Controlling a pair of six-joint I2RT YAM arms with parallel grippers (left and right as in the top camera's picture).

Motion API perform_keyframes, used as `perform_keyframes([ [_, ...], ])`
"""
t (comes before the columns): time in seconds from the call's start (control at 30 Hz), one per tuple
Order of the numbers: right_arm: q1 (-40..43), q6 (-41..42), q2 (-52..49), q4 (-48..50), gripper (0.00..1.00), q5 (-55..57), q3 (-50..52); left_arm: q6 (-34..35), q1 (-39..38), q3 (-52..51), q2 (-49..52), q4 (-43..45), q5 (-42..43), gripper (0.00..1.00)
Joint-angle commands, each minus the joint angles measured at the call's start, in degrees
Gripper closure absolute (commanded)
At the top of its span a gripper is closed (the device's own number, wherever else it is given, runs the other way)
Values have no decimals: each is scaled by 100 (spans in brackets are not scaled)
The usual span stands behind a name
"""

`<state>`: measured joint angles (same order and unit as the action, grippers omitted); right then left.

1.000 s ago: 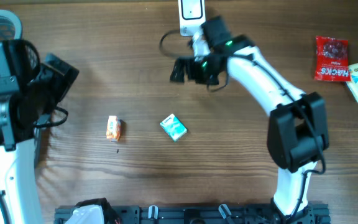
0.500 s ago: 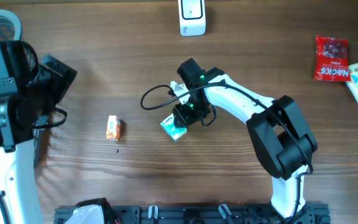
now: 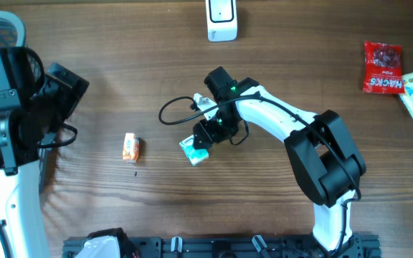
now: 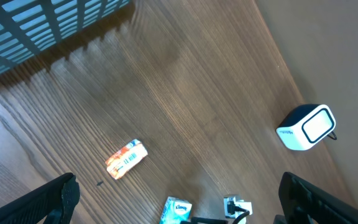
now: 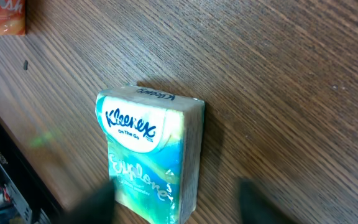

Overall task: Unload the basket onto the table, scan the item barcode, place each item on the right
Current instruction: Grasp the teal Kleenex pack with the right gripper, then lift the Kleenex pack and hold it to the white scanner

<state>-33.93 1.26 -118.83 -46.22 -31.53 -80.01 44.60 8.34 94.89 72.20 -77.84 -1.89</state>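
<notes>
Wood table: Kleenex pack flat between right end effector spread fingers.

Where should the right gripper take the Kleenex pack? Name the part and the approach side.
Take the Kleenex pack across its two long side faces, coming straight down from above. It lies flat, label up, on the table, so only those thin sides give opposed, parallel surfaces. The right gripper hangs over it, jaws open.

A small teal-and-white Kleenex tissue pack lies flat, printed face up, askew, mid-surface. The white scanner stands at the far edge, well apart.
</notes>
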Motion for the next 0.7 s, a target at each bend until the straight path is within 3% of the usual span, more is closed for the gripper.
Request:
perform_keyframes([
  [0.0,2,219,11,44,27,-136,105,-90,31,0,7,-2,-101,0],
  [0.07,2,337,11,332,29,-136,293,-90,31,0,7,-2,-98,0],
  [0.27,-33,647,11,660,49,-278,472,-90,31,0,7,-2,-101,0],
  [0.4,-337,1099,9,710,62,457,472,-92,31,0,7,-2,-101,0],
  [0.47,-415,1263,9,745,77,518,472,-92,31,0,7,-2,-101,0],
  [0.5,-413,1386,9,756,95,529,472,-92,31,0,7,-2,-101,0],
  [0.67,-330,1331,22,807,96,52,463,-90,31,0,7,-2,-98,0],
])
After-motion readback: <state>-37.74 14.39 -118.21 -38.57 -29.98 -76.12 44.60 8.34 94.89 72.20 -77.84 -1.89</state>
